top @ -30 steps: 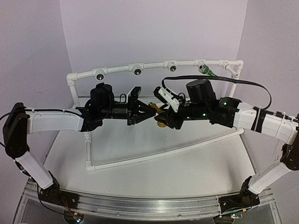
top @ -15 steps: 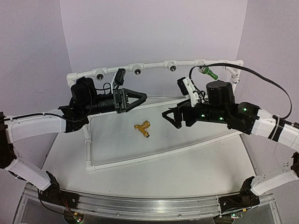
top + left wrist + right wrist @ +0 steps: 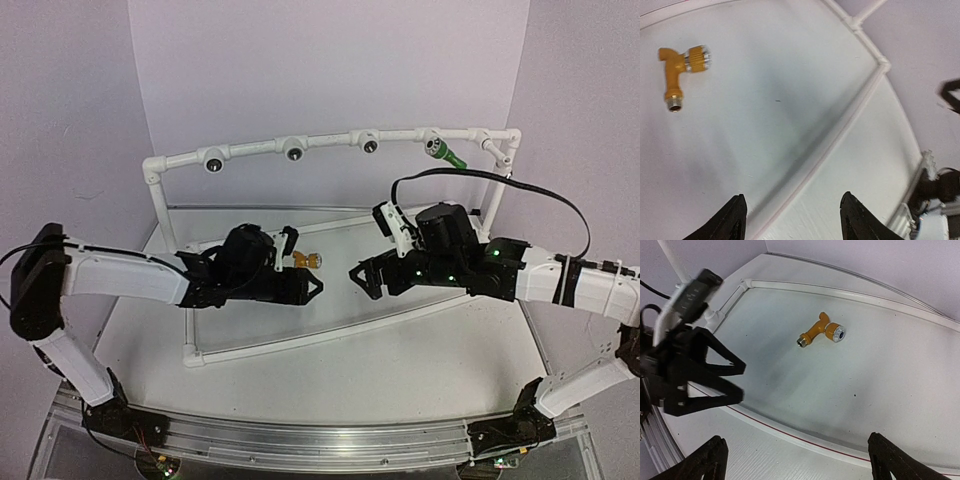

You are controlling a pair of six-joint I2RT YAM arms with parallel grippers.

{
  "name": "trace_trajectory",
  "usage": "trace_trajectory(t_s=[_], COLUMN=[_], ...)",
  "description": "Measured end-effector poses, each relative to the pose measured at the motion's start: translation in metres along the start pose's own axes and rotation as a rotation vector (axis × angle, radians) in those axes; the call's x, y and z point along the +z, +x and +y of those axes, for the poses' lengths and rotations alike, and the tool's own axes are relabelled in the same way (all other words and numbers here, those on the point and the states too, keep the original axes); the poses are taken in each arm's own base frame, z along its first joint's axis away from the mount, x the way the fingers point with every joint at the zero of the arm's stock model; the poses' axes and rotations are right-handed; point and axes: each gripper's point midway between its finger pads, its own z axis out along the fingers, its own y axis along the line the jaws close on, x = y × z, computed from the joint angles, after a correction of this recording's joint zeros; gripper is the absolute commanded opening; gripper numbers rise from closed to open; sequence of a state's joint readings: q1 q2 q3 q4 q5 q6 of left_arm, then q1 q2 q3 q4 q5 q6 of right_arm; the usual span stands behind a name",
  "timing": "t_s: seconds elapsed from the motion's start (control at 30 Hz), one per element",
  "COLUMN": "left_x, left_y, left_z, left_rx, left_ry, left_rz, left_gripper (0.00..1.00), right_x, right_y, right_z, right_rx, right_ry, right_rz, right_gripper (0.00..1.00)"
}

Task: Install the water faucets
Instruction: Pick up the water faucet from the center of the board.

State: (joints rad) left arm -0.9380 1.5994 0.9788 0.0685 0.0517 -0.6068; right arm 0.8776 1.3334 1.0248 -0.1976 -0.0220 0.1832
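In top view alone, green faucet [image 3: 445, 153]

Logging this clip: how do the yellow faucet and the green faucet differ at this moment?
Colour: the yellow faucet is orange-yellow, the green faucet green. Place: the yellow faucet lies on its side on the table; the green faucet sits up on the top rail of the pipe frame, near its right end. Shared: neither is held; the left end effector and right end effector are both open and empty.
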Motion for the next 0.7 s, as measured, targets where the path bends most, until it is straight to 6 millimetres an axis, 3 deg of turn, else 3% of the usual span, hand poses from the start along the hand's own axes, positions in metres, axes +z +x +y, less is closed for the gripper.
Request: trace_trajectory(t_s=[0.17,0.37,0.53,0.7], left_x=[0.051,0.088,0.115,0.138], left_y=[-0.007,-0.031,-0.038,-0.035], left_z=[0.072,0.141,0.157,0.164], left_rx=[-0.015,0.009,0.070,0.139], left_ry=[-0.275,-0.438,-0.463,-0.465], left_rz=[0.013,0.016,0.030,0.054], left_gripper=[0.71,0.74,0.69,0.40], right_x=[-0.004,-0.024,-0.032,-0.034], right_y=[-0.001,0.002,0.002,0.001], right_z=[-0.006,-0.015,-0.019,-0.021], right_rx=[0.010,0.024,0.027,0.027], right_ry=[0.033,0.065,0.081,0.087], right_rz=[-0.015,-0.048,-0.069,-0.074], right_gripper=[0.98,0.98,0.98,0.98])
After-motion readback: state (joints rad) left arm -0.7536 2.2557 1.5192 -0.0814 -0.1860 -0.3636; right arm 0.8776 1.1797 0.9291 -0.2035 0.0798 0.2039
